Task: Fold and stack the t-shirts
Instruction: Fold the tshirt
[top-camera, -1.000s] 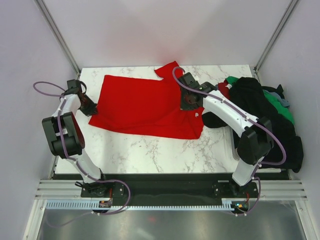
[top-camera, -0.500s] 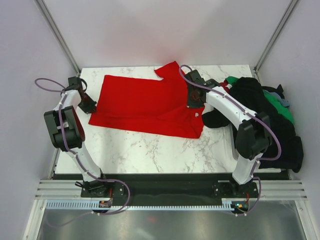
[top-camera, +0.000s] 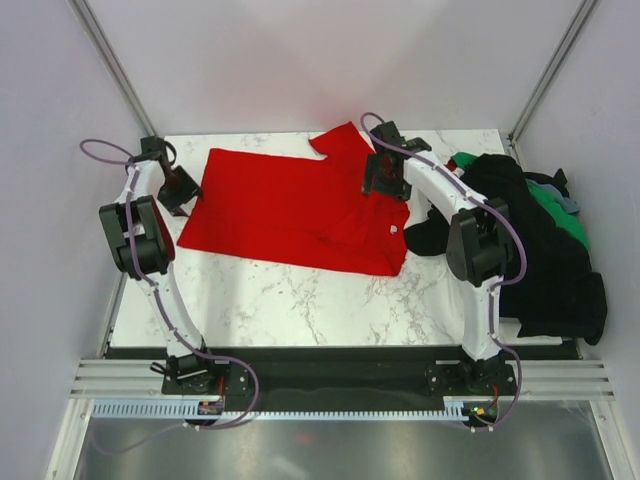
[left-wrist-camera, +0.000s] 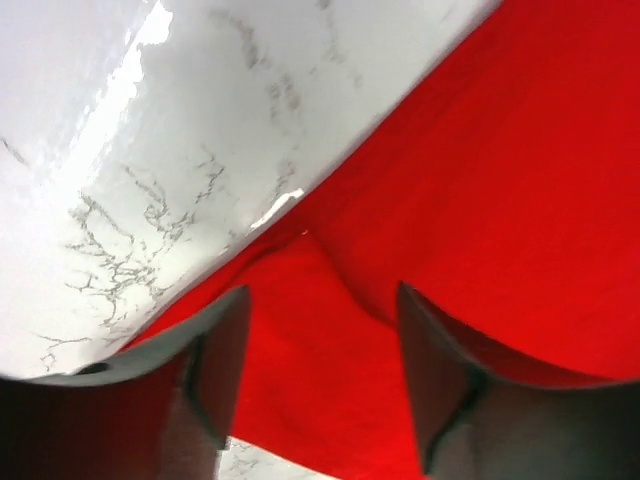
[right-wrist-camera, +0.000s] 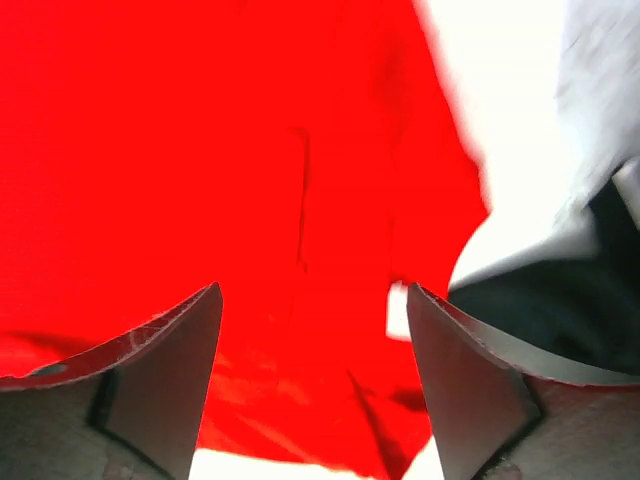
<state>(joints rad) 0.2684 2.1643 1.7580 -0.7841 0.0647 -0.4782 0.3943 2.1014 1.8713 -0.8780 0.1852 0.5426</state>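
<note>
While the red t-shirt (top-camera: 290, 205) lies spread on the desk (top-camera: 300, 300) and other t-shirts (top-camera: 540, 240) sit heaped, left gripper (top-camera: 183, 190) and right gripper (top-camera: 384, 182) hold fingers (right-wrist-camera: 160, 370) released; nothing stacked.

White marble-look table (top-camera: 300, 300) w/ grey veins, glossy in left wrist view. Pale walls (top-camera: 300, 60) behind; metal corner posts (top-camera: 113, 70) L & R. Slotted rail (top-camera: 330, 408) at near edge, prob. aluminium.

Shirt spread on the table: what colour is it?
The shirt is plain bright red; top external view shows it best.
</note>
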